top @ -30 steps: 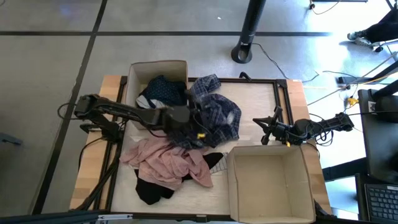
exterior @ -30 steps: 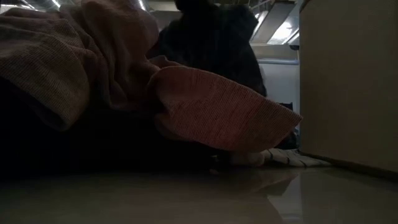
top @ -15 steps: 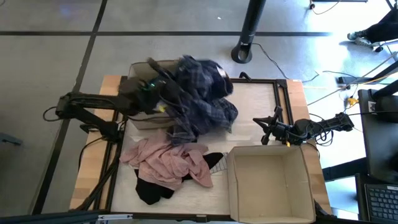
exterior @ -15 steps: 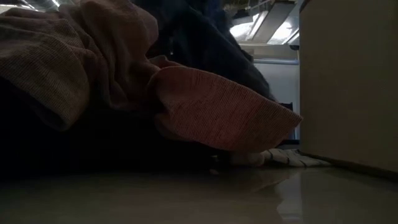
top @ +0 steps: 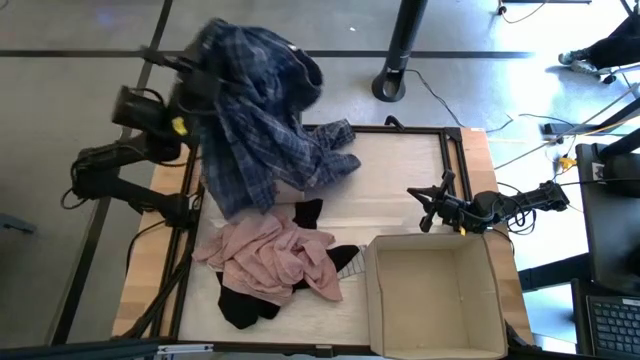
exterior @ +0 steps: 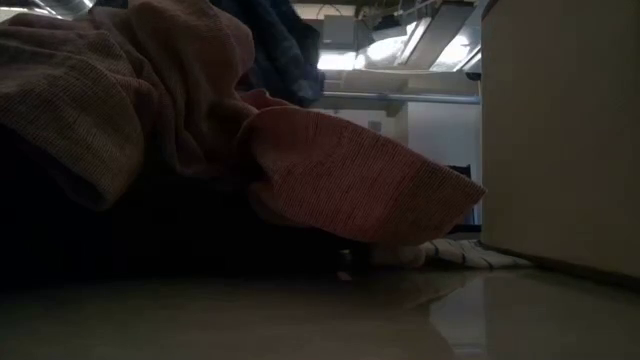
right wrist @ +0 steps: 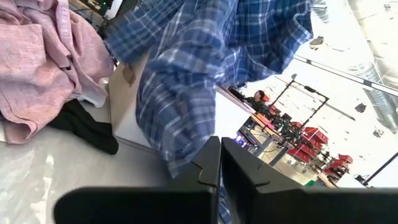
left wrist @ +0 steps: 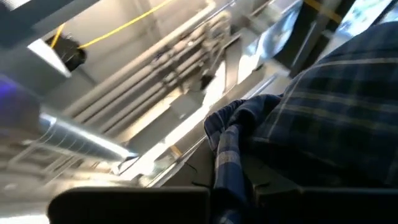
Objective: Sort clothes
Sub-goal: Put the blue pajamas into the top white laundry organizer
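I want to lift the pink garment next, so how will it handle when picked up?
Probably floppy: the pink garment lies crumpled in soft folds. It may snag or drag the black garment partly under it. The plaid shirt already drapes limp from the left pincer.

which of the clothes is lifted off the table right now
The blue-white plaid shirt, held up by the left gripper; the pink garment lies on the table.

No legible text, labels, brand marks, numbers or signs are presented in any view.
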Motion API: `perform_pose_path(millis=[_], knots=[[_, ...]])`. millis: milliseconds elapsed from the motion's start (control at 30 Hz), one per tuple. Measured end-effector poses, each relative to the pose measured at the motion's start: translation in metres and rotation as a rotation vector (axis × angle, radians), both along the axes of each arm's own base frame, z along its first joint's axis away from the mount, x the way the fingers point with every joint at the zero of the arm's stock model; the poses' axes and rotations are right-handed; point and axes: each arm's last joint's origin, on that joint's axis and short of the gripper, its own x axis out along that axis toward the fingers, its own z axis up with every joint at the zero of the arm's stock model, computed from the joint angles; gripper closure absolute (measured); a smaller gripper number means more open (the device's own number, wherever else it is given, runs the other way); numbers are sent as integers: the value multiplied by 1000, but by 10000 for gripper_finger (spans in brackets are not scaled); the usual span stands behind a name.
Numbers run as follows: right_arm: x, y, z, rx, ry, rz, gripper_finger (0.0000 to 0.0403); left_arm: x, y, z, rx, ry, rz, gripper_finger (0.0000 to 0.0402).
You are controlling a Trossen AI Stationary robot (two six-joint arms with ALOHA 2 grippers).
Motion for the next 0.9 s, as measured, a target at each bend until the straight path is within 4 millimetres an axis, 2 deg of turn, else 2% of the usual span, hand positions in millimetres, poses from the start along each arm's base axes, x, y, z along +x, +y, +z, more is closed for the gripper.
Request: perform_pose_path(millis=[100,233,400,700,900], knots=[[0,0,0,0,0,0,386,-11,5,6,-47,-5,74,389],[0,0,0,0,1,1,386,-13,11,-4,-178,19,93,392],[0,0,0,-1,3,0,386,-1,16,-32,-379,99,15,388],[0,0,0,-2,3,10,386,8,20,-89,-801,84,-92,391],[0,0,0,-2,3,10,386,16,29,-129,-987,64,-154,384]])
